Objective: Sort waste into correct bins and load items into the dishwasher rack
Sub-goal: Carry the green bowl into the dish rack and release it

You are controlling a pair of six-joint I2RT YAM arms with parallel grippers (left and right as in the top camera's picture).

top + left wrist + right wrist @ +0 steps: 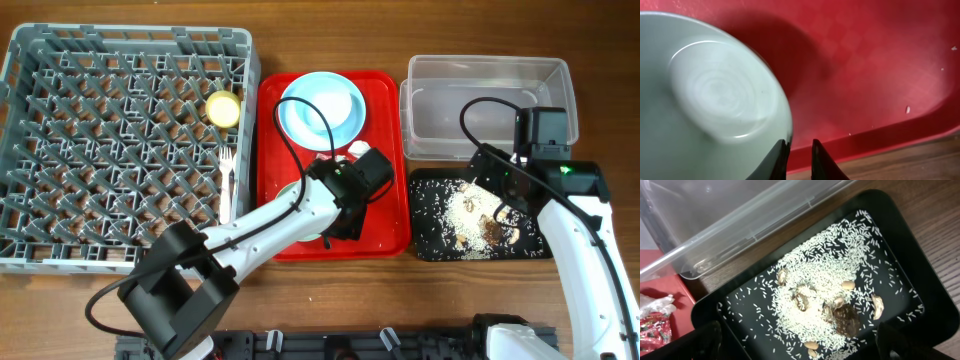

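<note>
While the small yellow cup (223, 109) sits in the large grey lattice rack (130, 40), my left pincer (799, 160), fingers nearly together, is at the rim of the pale green bowl (715, 100) on the flat red tray (880, 60). Whether it grips, I cannot tell. My right pincer (802, 336) hangs spread above beige food scraps (845, 320) in the shallow black tray (912, 270).

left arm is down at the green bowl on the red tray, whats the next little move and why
Probably close the left gripper firmly on the green bowl at its rim before any lift. The fingers sit right at the rim, near the red tray wall, with a thin gap showing between them, so the grip looks unsure. The bowl belongs in the grey rack.
</note>
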